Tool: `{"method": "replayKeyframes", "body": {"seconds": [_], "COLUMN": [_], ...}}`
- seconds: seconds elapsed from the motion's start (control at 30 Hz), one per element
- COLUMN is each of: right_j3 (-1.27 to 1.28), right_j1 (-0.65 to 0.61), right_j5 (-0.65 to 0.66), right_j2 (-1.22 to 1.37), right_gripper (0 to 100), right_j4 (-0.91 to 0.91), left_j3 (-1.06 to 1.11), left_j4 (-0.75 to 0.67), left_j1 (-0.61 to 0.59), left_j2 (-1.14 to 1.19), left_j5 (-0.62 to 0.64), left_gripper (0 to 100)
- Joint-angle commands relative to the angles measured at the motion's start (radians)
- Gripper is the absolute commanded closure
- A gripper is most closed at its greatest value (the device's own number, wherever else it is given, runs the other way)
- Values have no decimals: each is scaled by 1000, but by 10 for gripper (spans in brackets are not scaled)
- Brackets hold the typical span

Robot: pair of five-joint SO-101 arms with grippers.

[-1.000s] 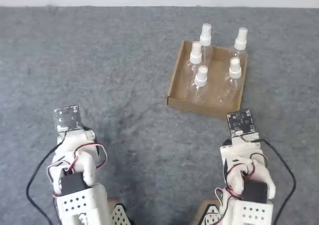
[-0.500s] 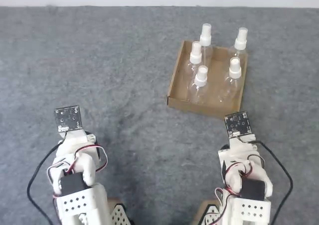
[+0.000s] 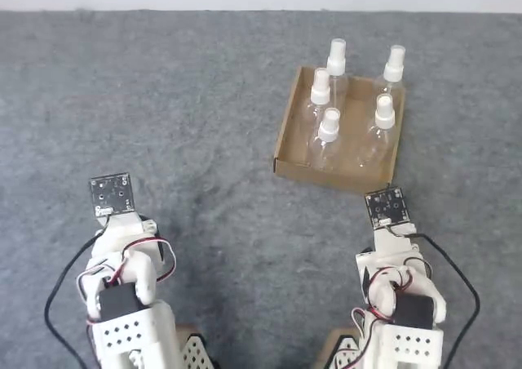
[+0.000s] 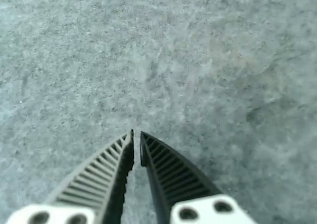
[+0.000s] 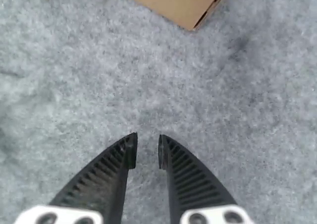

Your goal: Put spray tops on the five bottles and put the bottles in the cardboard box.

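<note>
Lower left of the high view: the left arm is folded back over its base. Left gripper (image 4: pixel 136 135) hangs over bare grey felt (image 3: pixel 204 100), jaws all but closed with only a thin slit between the ribbed faces. It holds nothing.

Lower right of the high view: the right arm is folded the same way. Right gripper (image 5: pixel 147 140) hangs over felt, jaws a narrow gap apart and empty. A corner of the cardboard box (image 5: pixel 168 1) sits just beyond its tips.

Upper right of the high view: the cardboard box (image 3: pixel 326 175), a low open tray, lies flat. All five bottles (image 3: pixel 329 140) stand upright inside it, three toward its left side and two toward its right. Each wears a white spray top (image 3: pixel 384 110). None lies on the felt outside.

Judgement: the task looks complete, with nothing left to cap or carry.

Handling, should one need shifting:
- The bottles are clear plastic and look empty, so likely light and easy to tip.
- The walls are probably smooth and may give under a hard squeeze.
- Best hold is around the body just under the shoulder, with modest pressure.
- Lifting by the top risks pulling it loose.
- They stand close together, so a neighbour could get knocked.
</note>
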Motion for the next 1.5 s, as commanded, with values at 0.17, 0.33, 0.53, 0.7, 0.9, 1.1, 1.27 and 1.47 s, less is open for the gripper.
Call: {"method": "replayKeyframes", "body": {"seconds": [0.17, 0.33, 0.53, 0.7, 0.9, 1.1, 1.27, 1.47], "right_j3": [21, 21, 21, 23, 23, 23, 23, 23], "right_j1": [5, 5, 7, 4, 8, 12, 71, 125], "right_j5": [11, 11, 11, 11, 11, 11, 11, 11], "right_j2": [-15, -15, -18, -19, -19, -19, -19, -19], "right_gripper": [968, 968, 968, 968, 968, 968, 968, 968], "right_j4": [7, 7, 8, 8, 8, 8, 8, 8], "left_j3": [-5, -5, -5, -5, -5, -5, -5, -5], "left_j4": [6, 6, 6, 6, 6, 6, 6, 6], "left_j1": [-3, -3, -3, -3, -3, -3, -2, -2], "left_j2": [-18, -18, -18, -18, -18, -18, -18, -18], "left_j5": [-2, -2, -2, -2, -2, -2, -2, 0], "left_gripper": [987, 987, 987, 987, 987, 987, 987, 987]}}
